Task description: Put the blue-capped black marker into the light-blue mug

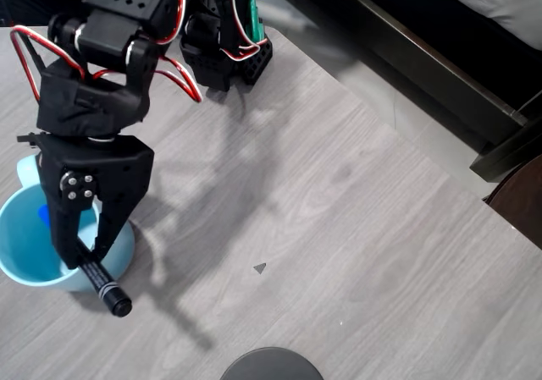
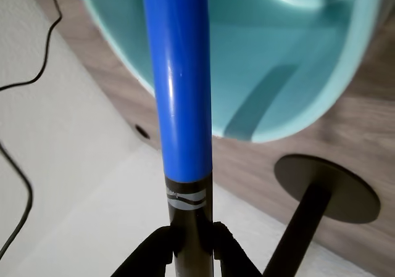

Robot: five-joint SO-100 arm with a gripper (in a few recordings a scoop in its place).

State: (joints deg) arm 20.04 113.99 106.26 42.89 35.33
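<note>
The light-blue mug [image 1: 24,246] stands at the left edge of the table in the overhead view, partly under the arm. My gripper [image 1: 82,261] is over its near rim, shut on the blue-capped black marker [image 1: 108,294]. The marker is tilted: its black tail sticks out past the rim, and its blue cap points down into the mug's mouth. In the wrist view the marker [image 2: 179,73] runs up the middle. My gripper [image 2: 191,245] pinches the black barrel just below the cap. Behind the cap is the mug's [image 2: 296,61] pale blue inside.
A dark grey round object [image 1: 271,365] sits at the table's front edge, and appears as a disc [image 2: 327,187] in the wrist view. The arm's base [image 1: 224,50] stands at the back. The table edge runs diagonally at the upper right, with floor and dark furniture beyond.
</note>
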